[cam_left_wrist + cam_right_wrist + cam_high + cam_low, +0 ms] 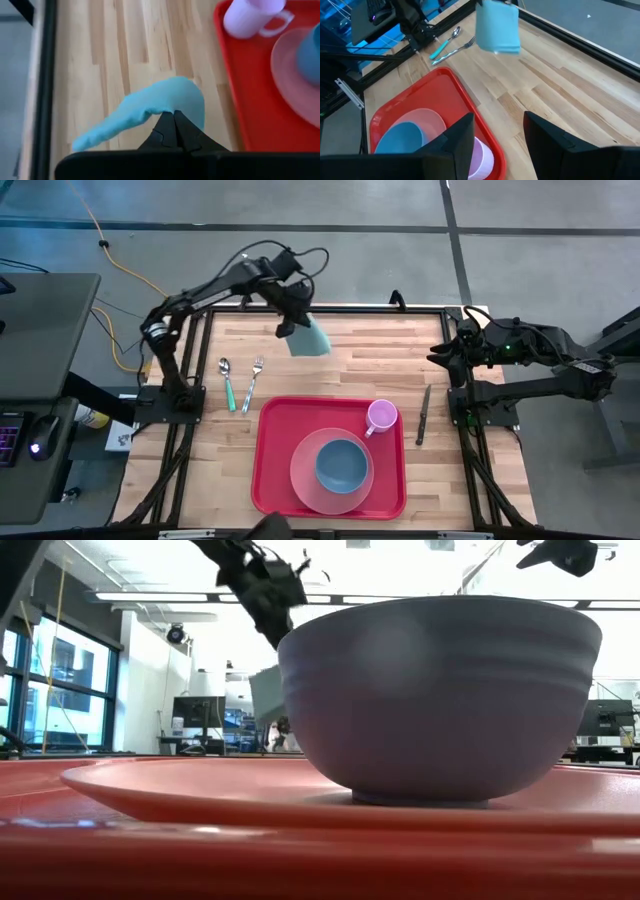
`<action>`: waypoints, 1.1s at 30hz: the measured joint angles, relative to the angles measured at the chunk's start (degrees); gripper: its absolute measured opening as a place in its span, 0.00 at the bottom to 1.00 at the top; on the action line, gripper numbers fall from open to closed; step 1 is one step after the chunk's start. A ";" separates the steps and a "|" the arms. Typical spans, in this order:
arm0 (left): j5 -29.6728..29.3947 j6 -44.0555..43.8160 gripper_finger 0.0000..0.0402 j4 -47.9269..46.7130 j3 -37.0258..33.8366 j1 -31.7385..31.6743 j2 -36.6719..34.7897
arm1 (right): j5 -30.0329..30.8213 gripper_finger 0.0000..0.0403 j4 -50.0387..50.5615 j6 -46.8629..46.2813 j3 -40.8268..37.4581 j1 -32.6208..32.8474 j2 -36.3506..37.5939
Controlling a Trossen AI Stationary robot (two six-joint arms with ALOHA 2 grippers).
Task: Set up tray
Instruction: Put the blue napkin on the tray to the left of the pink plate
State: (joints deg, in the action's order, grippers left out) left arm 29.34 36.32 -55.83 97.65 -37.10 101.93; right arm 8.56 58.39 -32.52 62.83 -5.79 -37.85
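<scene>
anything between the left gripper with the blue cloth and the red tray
Nothing visible. The left gripper, shut on the light blue cloth, hangs above bare wood beyond the tray's far rim. The fork and spoon lie off to the side. On the tray itself, the plate, bowl and mug leave its left strip and most of its far strip free.

tray (272, 442): red, holds pink plate (305, 480), blue bowl (341, 464), pink mug (381, 416)
left gripper (291, 328): pinching light blue cloth (311, 338)
knife (423, 415): on the table, right of tray
</scene>
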 joint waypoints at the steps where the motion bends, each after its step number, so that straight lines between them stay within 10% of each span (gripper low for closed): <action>1: -0.02 -0.80 0.02 -0.44 0.00 0.00 -1.43 | -0.01 0.37 0.00 0.17 0.00 0.01 0.00; 18: -11.34 -13.70 0.02 -16.77 0.02 0.94 -26.26 | -3.34 0.37 0.00 3.77 0.00 0.00 0.00; 33: -38.78 -43.42 0.02 -17.64 -2.83 18.38 -43.38 | -5.79 0.37 0.00 7.09 0.00 0.01 0.00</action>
State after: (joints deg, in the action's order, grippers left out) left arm -9.44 -7.10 -73.47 94.81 -18.73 58.55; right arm 2.76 58.39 -25.43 62.83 -5.78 -37.85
